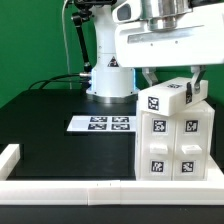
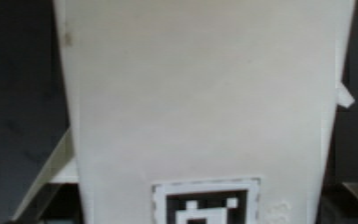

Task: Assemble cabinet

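The gripper (image 1: pixel 168 88) appears clamped on the cabinet (image 1: pixel 178 135) just beside the border rail (image 1: pixel 60 186), likely seating a panel; next, careful release.

A cabinet (image 1: pixel 177 135) of smooth, matt white plastic carries printed black-and-white tags, standing on a matt black table (image 1: pixel 60 140) beside a thin, flat white marker board (image 1: pixel 102 124) and a glossy white arm (image 1: pixel 112 70).
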You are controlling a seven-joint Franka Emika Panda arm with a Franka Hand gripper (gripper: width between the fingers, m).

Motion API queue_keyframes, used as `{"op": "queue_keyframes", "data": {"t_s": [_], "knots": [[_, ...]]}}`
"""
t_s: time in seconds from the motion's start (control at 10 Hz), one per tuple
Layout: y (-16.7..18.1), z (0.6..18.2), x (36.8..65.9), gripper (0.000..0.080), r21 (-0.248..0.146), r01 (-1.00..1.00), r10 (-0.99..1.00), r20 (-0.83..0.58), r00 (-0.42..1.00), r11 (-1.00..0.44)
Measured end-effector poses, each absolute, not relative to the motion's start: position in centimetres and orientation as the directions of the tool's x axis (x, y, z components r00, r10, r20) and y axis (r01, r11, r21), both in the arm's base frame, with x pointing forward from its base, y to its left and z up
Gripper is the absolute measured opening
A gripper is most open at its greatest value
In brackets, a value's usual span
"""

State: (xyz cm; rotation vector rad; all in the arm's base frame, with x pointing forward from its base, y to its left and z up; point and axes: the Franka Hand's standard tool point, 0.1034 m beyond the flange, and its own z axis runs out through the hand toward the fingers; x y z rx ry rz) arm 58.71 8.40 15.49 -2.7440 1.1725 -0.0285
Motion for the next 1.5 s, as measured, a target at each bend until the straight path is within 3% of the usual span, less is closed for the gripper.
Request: {"op": "queue_keyframes", "data": {"t_s": [0.6,1.1,1.5], "knots": [[8.87,15.45,58.44,0.0558,-0.139,-0.95,-0.947,-0.12,0.297,-0.28],[8.96,15.6,58.69,0.0558,-0.113,-0.993,-0.984,-0.18,0.008,0.012],[8.64,15.61,58.89,0.0558,-0.07,-0.924,-0.907,-0.23,-0.352,0.376]]}}
